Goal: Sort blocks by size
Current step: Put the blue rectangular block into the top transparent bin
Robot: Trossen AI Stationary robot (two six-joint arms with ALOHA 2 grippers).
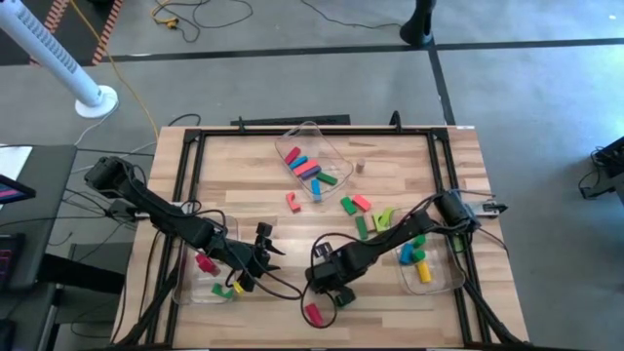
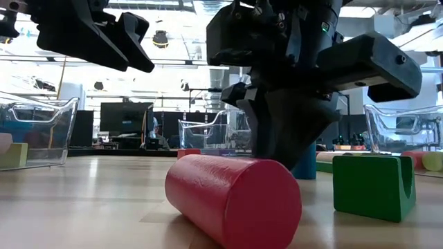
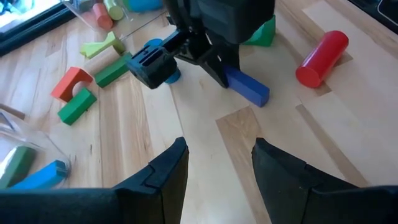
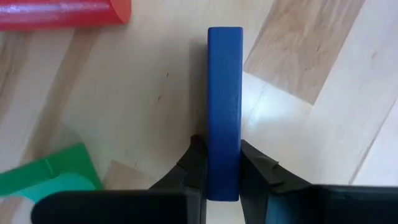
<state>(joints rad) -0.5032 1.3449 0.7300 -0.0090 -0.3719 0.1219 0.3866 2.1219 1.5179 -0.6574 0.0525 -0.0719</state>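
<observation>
A blue bar block (image 4: pixel 224 93) lies on the wooden table near its front edge, and my right gripper (image 4: pixel 222 163) is shut on it; the left wrist view shows the same bar (image 3: pixel 249 87) under that gripper. Beside it lie a red cylinder (image 1: pixel 312 314) on its side and a green arch (image 2: pixel 374 185) with its hollow turned upward. My left gripper (image 3: pixel 221 168) hangs open above the table to the left of these (image 1: pixel 263 249), with nothing between its fingers. Loose blocks (image 1: pixel 361 210) lie mid-table. My right gripper pinches the blue bar's two long sides (image 4: pixel 224 168) between its two fingers, near one end of the bar. The fingers come steeply from above and lie across the bar. The bar rests flat on the table, its free end (image 4: pixel 224 34) pointing away from the fingers.
Three clear bins stand on the table: one at the far middle (image 1: pixel 314 146), one near the left edge (image 1: pixel 187 283), one near the right edge (image 1: pixel 450 278), each with blocks inside. A small tan block (image 1: pixel 359 166) lies apart. A black frame (image 1: pixel 185 166) rims the table.
</observation>
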